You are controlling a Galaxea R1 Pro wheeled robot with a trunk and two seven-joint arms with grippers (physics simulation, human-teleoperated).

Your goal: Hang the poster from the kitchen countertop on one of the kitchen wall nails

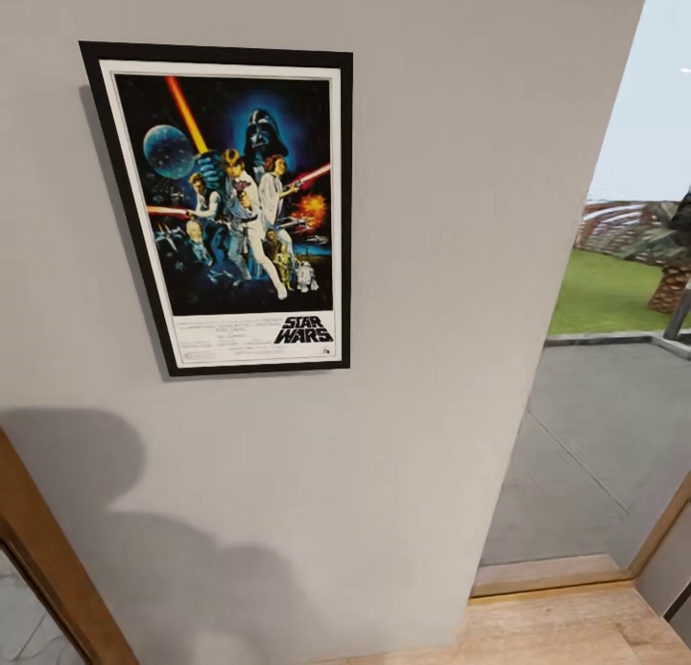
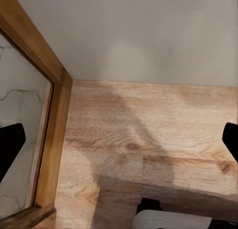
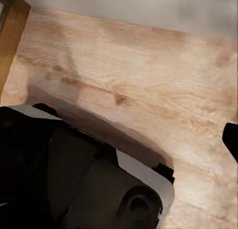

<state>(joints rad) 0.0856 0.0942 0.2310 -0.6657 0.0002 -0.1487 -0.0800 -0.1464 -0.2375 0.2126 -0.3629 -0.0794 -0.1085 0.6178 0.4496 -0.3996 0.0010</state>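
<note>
Hanging flat on a plain grey wall (image 1: pixel 461 214), the poster (image 1: pixel 230 209) sits in the upper left of the head view: black frame, white border, dark blue artwork with figures, and the "STAR WARS" title at the bottom. It hangs slightly askew in this view, free of any hand or gripper. Wall below it carries a broad soft shadow (image 1: pixel 144 550). Wooden door frame (image 1: pixel 58 569) runs diagonally at the lower left; wood floor (image 1: pixel 566 631) shows at the lower right. Glass door or window (image 1: pixel 605 396) on the right looks out on grey paving, grass and a palm trunk. Left gripper (image 2: pixel 119 140): two dark fingertips at opposite edges of the left wrist view, spread wide, nothing between them, pointing down at wood floor beside the grey wall and a wooden frame. Right gripper: one dark fingertip (image 3: pixel 231 140) at the edge of the right wrist view, so whether it is spread cannot be told; the robot's dark and white base (image 3: pixel 74 179), probably, lies beneath, over wood floor.
</note>
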